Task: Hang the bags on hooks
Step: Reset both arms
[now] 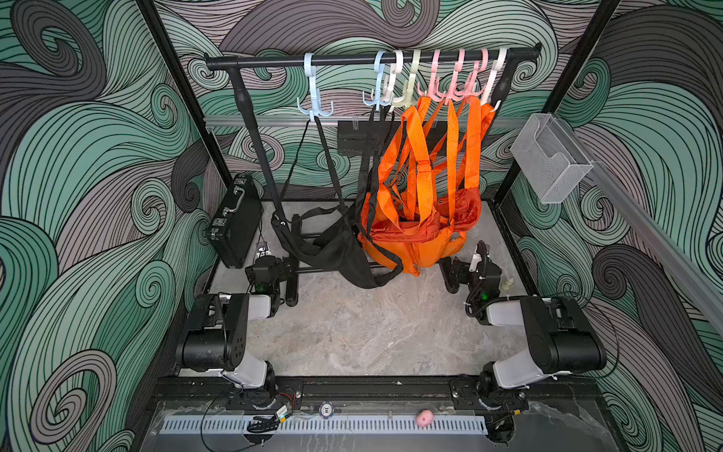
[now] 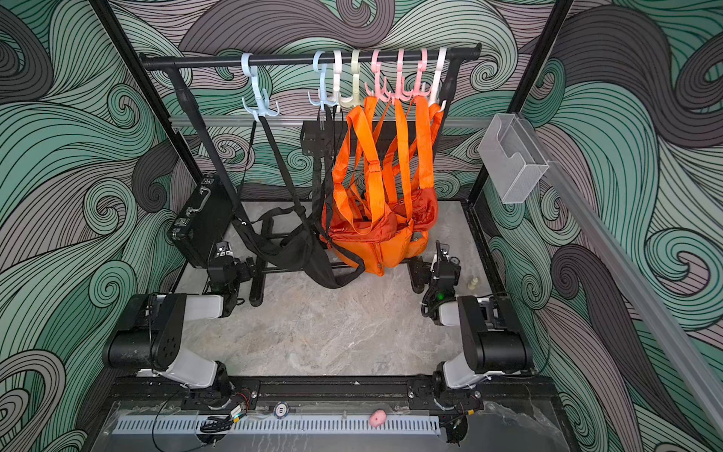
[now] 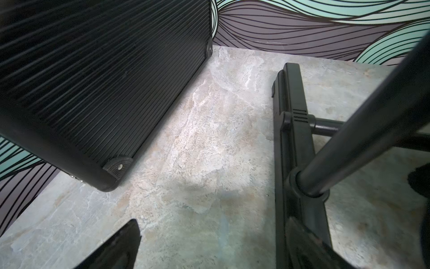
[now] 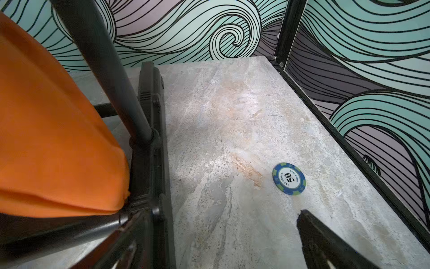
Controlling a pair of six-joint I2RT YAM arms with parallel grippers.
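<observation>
I judge the black bag (image 1: 332,250) soft, light, floppy | I'd pinch its strap (image 1: 328,156), not the pouch | left claw (image 1: 266,258), right claw (image 1: 475,262) both spread, empty

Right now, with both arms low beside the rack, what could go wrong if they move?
1. The left end effector sits open between the black case and the rack foot; swinging sideways could knock either.
2. The orange bags and black bag hang with straps crossing; tugging one may drag another off the hooks.
3. The right end effector lies near a poker chip and might sweep it.
</observation>
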